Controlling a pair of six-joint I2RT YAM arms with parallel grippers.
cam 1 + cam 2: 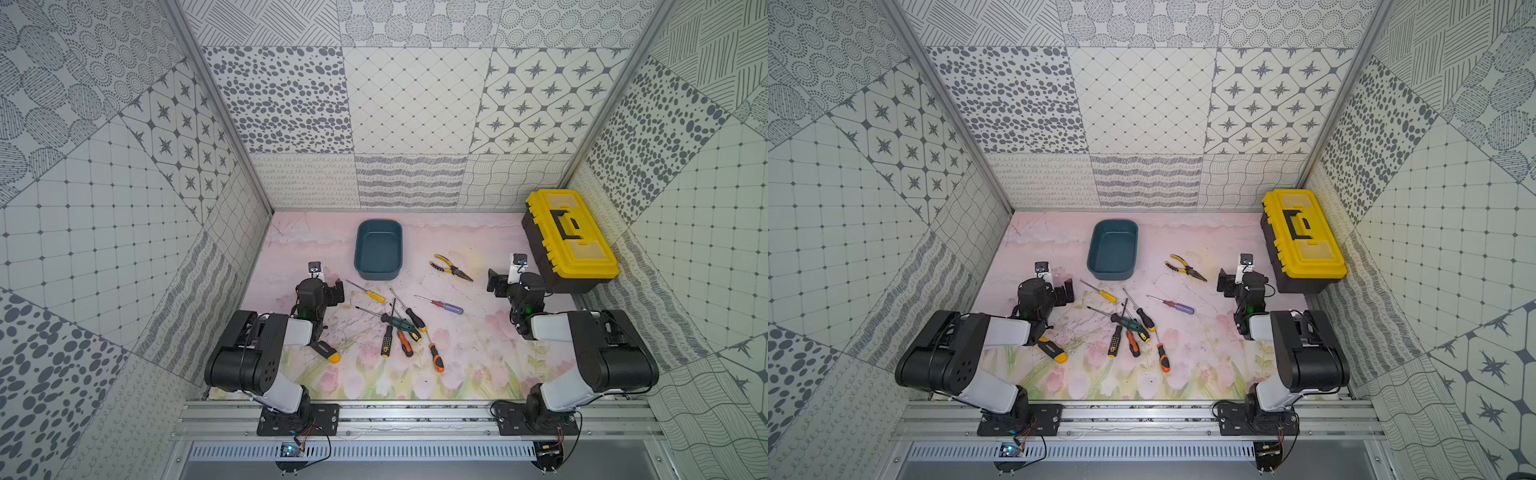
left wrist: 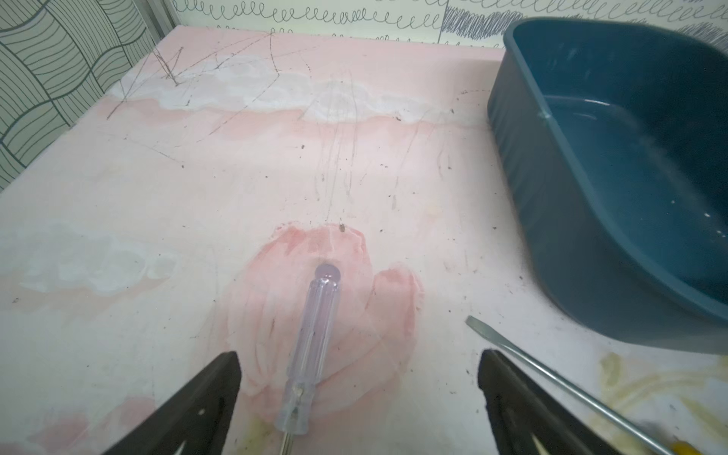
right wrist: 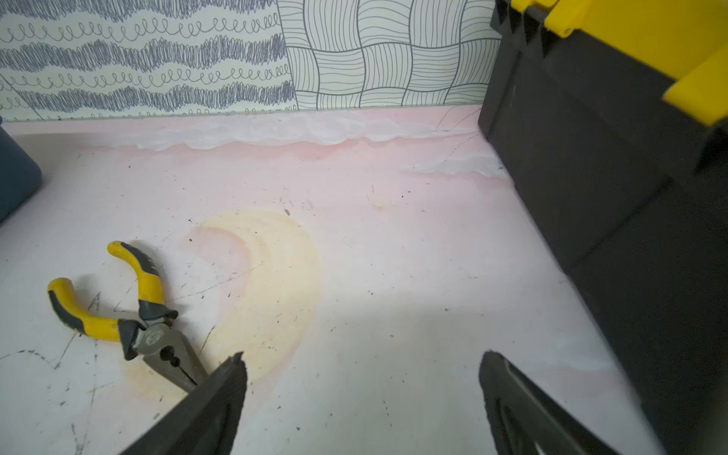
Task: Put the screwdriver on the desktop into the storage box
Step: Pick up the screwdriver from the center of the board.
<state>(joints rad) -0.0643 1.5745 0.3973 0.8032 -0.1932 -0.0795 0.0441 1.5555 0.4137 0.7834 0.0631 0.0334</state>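
Note:
Several screwdrivers lie on the pink tulip desktop (image 1: 478, 353). A clear lilac-handled one (image 2: 311, 346) lies flat between the wide-apart fingers of my left gripper (image 2: 359, 354), untouched. A yellow-handled one (image 1: 376, 296) lies beside it, its flat tip (image 2: 476, 325) near the teal storage box (image 2: 591, 197). The box (image 1: 376, 274) stands empty at the back centre. A red-and-purple screwdriver (image 1: 451, 307) and a crossed pile (image 1: 399, 328) lie mid-table. My left gripper (image 1: 328, 286) is open, left of the box. My right gripper (image 3: 364, 356) is open over bare table, holding nothing.
Yellow-handled pliers (image 3: 130, 315) lie left of my right gripper (image 1: 500, 282). A yellow-and-black toolbox (image 1: 569, 237) stands shut at the back right, close to the right arm. A black-and-yellow utility knife lies by the left arm. Patterned walls enclose three sides.

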